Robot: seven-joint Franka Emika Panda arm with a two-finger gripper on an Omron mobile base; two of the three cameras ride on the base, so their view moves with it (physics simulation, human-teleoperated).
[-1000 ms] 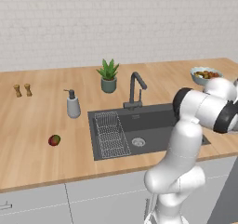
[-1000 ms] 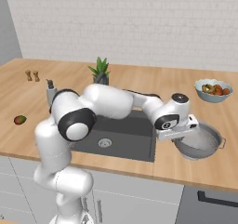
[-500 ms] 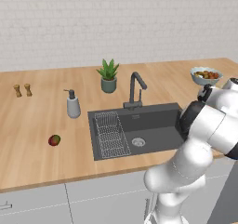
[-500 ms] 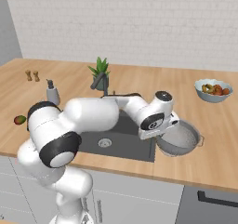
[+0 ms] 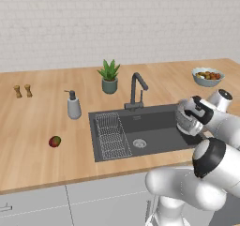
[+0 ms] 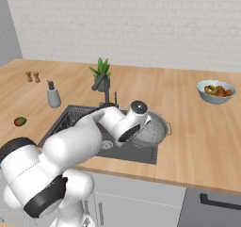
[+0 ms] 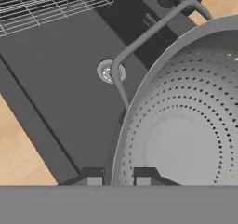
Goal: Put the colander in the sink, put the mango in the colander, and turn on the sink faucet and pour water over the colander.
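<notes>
We have the colander [image 6: 151, 131] in our gripper [image 7: 118, 177]. In the hand view the two dark finger tips stand close together on either side of its rim, closed on the thin metal wall, with the perforated bowl spreading out to one side of them. From the base views we judge the colander to be carried over the right end of the sink [image 5: 150, 136], its rim partly above the basin and partly above the sink's right edge, tilted a little and not yet set down.

What the coming move turns on is where the basin floor lies from the colander. In the hand view the round steel drain [image 7: 110, 71] and the wire rack [image 7: 56, 2] sit beyond the colander's rim, toward the left end of the sink, with bare dark floor between them and the bowl. So we judge that the colander needs to go a little further toward the drain and then down, keeping short of the rack.

The sink faucet [image 5: 136, 86] stands at the back edge of the sink, its spout reaching over the basin near the drain, so a landing there should put the colander under the water.

The mango [image 5: 55, 141] lies on the tabletop well to the left of the sink, near the front edge, far from our gripper.
</notes>
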